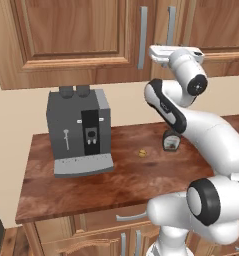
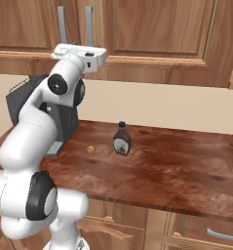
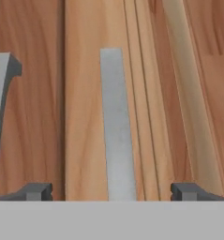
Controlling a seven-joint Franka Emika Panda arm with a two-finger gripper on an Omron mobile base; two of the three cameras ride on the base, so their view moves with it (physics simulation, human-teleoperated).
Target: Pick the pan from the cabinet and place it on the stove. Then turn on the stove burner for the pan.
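Left base view: the cabinet point(image 1: 76, 40) hangs on the far wall with its doors shut, so the pan must be behind them, out of sight. The arm reaches up so that the gripper point(image 1: 158, 54) sits just in front of the two grey bar handles point(image 1: 142, 37). On the table point(image 1: 116, 175) stand a coffee machine point(image 1: 80, 132), a small yellow bit point(image 1: 141, 153) and a dark bottle point(image 1: 170, 141).

Right base view: the gripper point(image 2: 81, 52) is again just below the handles point(image 2: 62, 24) where the two doors meet. The bottle point(image 2: 121, 139) carries a pale label, too small to read. No stove is visible here.

Hand view: the fingers point(image 3: 36, 191) stand wide apart, with one bar handle point(image 3: 115, 122) running between them and the other handle point(image 3: 1, 103) to the left. Nothing is clamped.

Judging by its kind, the pan should be stiff, fairly heavy and unbalanced; gripping the thin handle near the bowl, or the rim, seems safest.
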